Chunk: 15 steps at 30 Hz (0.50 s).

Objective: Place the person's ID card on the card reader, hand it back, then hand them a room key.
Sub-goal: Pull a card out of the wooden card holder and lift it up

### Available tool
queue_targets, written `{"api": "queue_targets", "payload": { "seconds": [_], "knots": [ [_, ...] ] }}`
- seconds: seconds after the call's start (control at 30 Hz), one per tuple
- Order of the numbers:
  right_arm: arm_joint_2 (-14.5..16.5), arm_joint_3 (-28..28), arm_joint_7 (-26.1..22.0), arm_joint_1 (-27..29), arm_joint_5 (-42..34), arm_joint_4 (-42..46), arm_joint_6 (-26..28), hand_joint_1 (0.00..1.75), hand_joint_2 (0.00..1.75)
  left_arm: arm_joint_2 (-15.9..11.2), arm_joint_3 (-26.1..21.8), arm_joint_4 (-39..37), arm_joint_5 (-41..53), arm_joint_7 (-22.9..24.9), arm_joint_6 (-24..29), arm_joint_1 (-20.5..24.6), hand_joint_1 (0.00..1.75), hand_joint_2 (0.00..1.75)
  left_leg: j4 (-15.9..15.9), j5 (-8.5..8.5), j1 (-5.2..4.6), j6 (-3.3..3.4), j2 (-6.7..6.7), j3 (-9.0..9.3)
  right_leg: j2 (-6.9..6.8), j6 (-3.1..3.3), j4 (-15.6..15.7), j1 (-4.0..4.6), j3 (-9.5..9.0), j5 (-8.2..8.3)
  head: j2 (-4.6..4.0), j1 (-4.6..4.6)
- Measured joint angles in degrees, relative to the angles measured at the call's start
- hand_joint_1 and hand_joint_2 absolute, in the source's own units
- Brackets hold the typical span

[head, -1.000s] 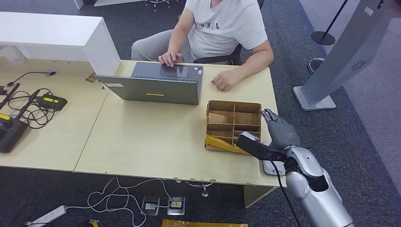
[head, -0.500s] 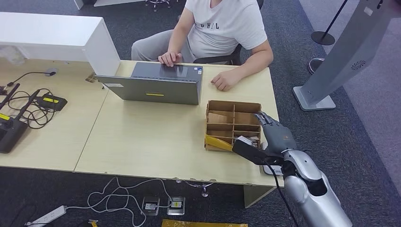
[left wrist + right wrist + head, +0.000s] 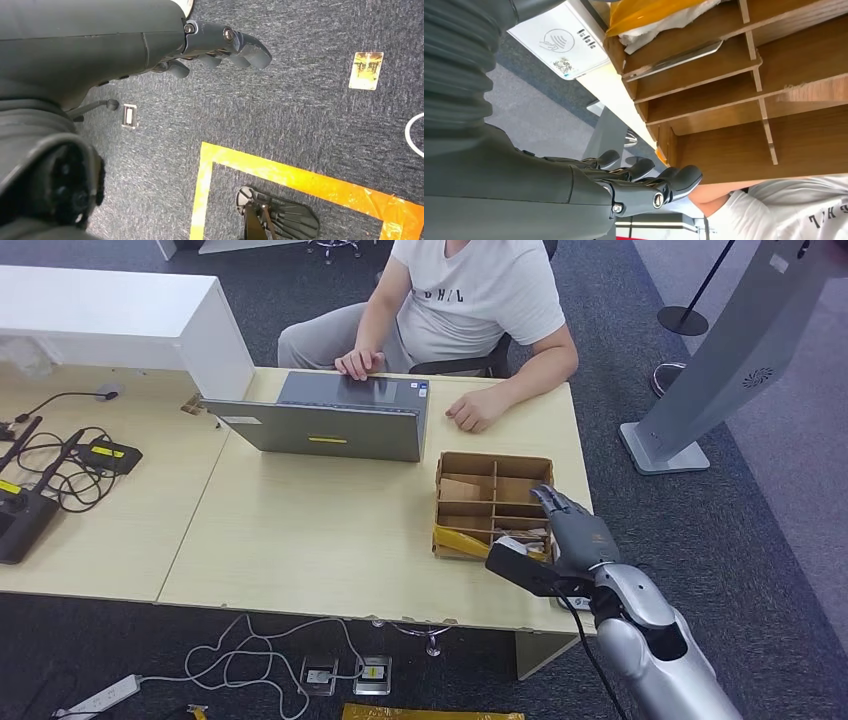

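Since a second ago my right hand [image 3: 570, 540] has slid leftward and a little toward me, from beside the cardboard divider box [image 3: 492, 462] to above its near right corner.

Going from the left: my left hand [image 3: 220, 47] hangs over the carpet, fingers loosely stretched, holding nothing. On the table [image 3: 300, 530] the laptop [image 3: 330, 425] stands in front of the person, whose free hand [image 3: 470, 412] rests on the tabletop just beyond the box and holds no card that I can see.

A yellow bag [image 3: 462, 540] spills over the box's near edge. In the wrist view a thin, flat, silvery card [image 3: 679, 56] stands in one of the near compartments, just beyond that bag. I cannot tell whether it is the ID card or a room key.

Its long axis runs along the compartment, parallel to the table's near edge, and it stands on its edge. It sits just to the left of and below my right hand, so that hand is far nearer than the left. The fingers are stretched forward, slightly apart and empty.

Rightmost, the white card reader [image 3: 559, 42] lies at the table's near edge, just beside the box, under my right wrist.
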<state>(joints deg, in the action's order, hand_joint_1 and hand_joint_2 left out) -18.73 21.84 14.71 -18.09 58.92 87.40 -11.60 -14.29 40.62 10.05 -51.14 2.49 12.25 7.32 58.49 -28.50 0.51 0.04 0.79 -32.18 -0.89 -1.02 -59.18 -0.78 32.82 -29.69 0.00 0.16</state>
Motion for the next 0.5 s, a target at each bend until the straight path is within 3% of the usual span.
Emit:
{"api": "queue_targets", "payload": {
  "seconds": [0.5],
  "knots": [
    [0.09,2.43,0.24,0.21,0.43,-1.72,3.81,0.0,1.75,-0.01,0.61,0.0,0.0,0.0,-0.19,0.02,0.0,0.0,0.0,0.0,0.0,0.0,0.0,-0.01,0.0,0.0,0.0,0.0,0.0,0.0,0.0,0.0]
  ]
}}
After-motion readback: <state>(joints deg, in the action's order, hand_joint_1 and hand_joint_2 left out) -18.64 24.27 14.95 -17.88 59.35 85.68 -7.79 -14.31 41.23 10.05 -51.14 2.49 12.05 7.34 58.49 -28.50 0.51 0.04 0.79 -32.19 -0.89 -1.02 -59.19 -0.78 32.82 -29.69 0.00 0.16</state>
